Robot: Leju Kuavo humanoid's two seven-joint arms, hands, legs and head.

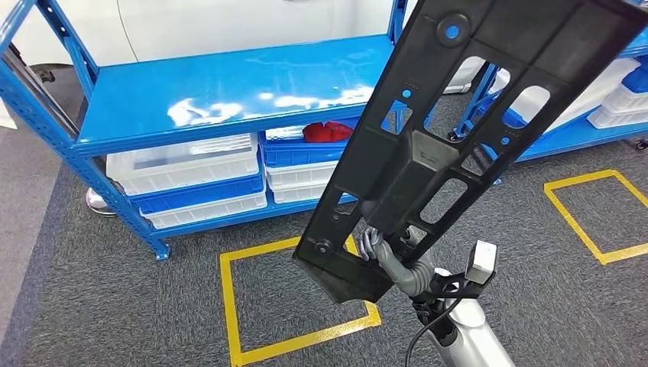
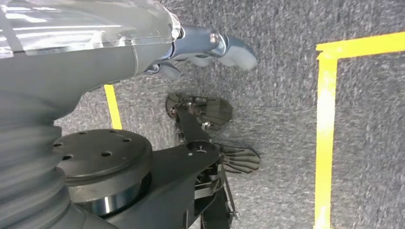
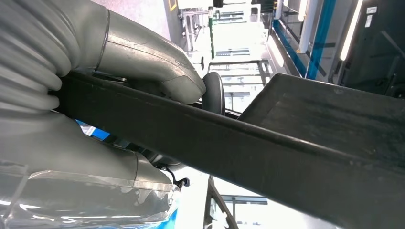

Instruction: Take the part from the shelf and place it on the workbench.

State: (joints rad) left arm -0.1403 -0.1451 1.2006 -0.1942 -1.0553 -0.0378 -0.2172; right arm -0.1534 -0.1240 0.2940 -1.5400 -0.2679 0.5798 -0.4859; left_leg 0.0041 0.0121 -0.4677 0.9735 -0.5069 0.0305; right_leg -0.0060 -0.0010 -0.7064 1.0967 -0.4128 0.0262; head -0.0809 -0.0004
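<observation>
A blue metal shelving unit (image 1: 229, 95) stands on dark grey carpet (image 1: 99, 306), its glossy top deck bare of goods. Beneath that deck sit translucent white plastic bins (image 1: 183, 162) interleaved with blue plastic trays (image 1: 200, 193) — one tray further right holds a red item (image 1: 327, 131), identity unclear. Yellow tape squares (image 1: 294, 298) mark the carpet — one before the shelving, a second (image 1: 592, 214) well apart to the right.

Black part (image 1: 458, 130) cut off by the upper edge of the head view, top end unseen; covers a stretch of the blue shelf (image 1: 229, 92) behind. Left hand (image 2: 210, 50) fingertips visible, nothing grasped.
</observation>
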